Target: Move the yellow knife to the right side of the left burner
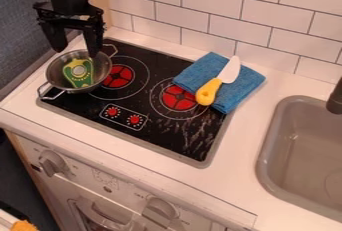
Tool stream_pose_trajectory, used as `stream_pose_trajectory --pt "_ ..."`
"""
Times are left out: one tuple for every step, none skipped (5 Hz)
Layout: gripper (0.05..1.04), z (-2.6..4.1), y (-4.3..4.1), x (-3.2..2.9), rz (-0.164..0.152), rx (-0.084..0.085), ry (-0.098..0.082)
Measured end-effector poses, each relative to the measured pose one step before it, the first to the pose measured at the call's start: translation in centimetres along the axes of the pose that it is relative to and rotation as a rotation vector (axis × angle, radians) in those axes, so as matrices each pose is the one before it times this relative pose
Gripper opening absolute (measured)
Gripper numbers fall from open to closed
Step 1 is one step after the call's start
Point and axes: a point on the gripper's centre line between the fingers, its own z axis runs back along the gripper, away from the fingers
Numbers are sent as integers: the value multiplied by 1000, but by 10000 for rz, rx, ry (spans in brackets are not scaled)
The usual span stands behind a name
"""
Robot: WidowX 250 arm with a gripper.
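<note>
Above the metal pot at the upper left hangs my black gripper (77,47), open, its two fingers apart with nothing between them. The yellow-handled knife (208,92) lies on a folded blue cloth (244,87), its white blade pointing up and to the right. Its handle end reaches over the edge of the right burner (179,98). The left burner (119,76) shows red beside the pot, which covers part of its ring.
The metal pot (102,73) holds a green avocado-like toy (79,75) and stands on the stove's left end. Two red knobs are printed near the stove's front. A grey sink (267,150) with a dark faucet is at the right; a tiled wall runs behind.
</note>
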Motion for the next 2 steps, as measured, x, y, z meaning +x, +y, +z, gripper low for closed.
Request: stream_pose_trajectory --pt "1000 -1112 -297 -410 63 -97 357" --pt "1000 585 -4330 -342 -765 362 103"
